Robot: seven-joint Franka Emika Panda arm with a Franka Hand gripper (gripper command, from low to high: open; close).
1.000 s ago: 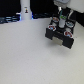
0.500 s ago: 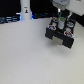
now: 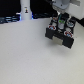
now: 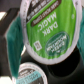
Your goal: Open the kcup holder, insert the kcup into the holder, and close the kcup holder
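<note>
The kcup holder [image 3: 63, 34] is a black boxy unit at the exterior view's upper right, with its drawer pulled out and pods in its slots. My gripper [image 3: 60, 20] hangs straight above the drawer. In the wrist view the kcup [image 4: 52, 30], white with a green "Dark Magic" top, fills most of the picture, tilted between dark finger shapes [image 4: 11, 36]. The gripper looks shut on it. In the exterior view the kcup [image 3: 60, 23] shows as a small green spot just over the slots.
Another pod with a pale teal top [image 4: 32, 74] sits in a slot right beside the kcup. A white bottle-like object [image 3: 25, 11] stands at the back on the exterior view's left. The white table [image 3: 30, 55] stretches in front of the holder.
The gripper stays over the open drawer and has shifted only slightly. The holder has not moved.
</note>
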